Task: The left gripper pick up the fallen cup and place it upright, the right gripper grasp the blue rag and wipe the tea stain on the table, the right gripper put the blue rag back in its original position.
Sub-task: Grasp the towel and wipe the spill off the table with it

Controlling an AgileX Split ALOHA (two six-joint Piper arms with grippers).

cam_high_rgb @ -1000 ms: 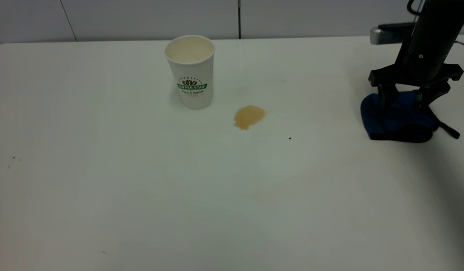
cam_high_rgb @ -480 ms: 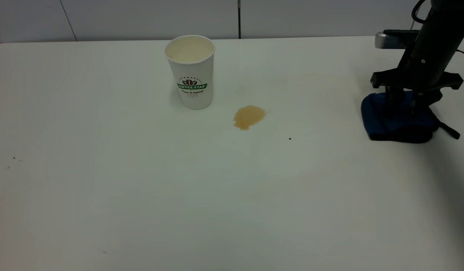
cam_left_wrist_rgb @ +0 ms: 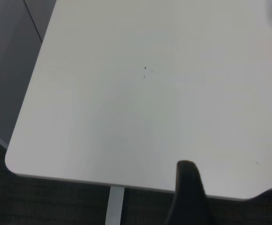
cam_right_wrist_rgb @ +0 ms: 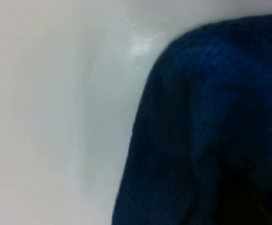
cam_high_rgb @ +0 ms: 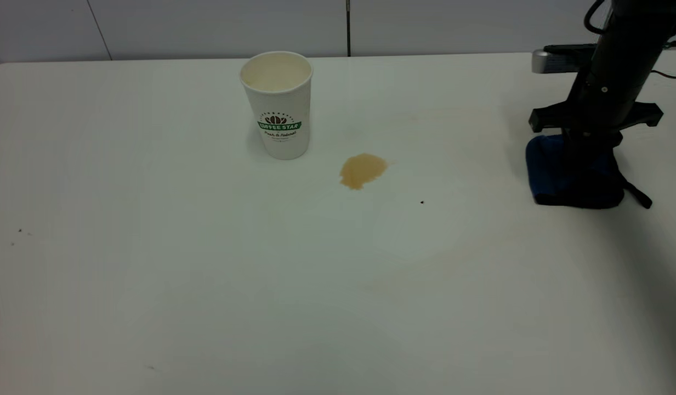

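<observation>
Since 0.5 s ago my right gripper (cam_high_rgb: 590, 144) has shifted left, jaws seemingly closed on the blue rag (cam_high_rgb: 557, 170) at the desk's (cam_high_rgb: 206, 274) right edge—the tea stain (cam_high_rgb: 362, 170) lies well leftward.

From my right wrist camera I see the blue rag (cam_right_wrist_rgb: 206, 126) filling the right half of the frame, very close to the lens. Its rounded edge curves against the table (cam_right_wrist_rgb: 51, 117), which is white and glossy, with a soft bright glare just beside the cloth's edge. The fabric darkens to near black at one corner, where I cannot make out detail.
</observation>
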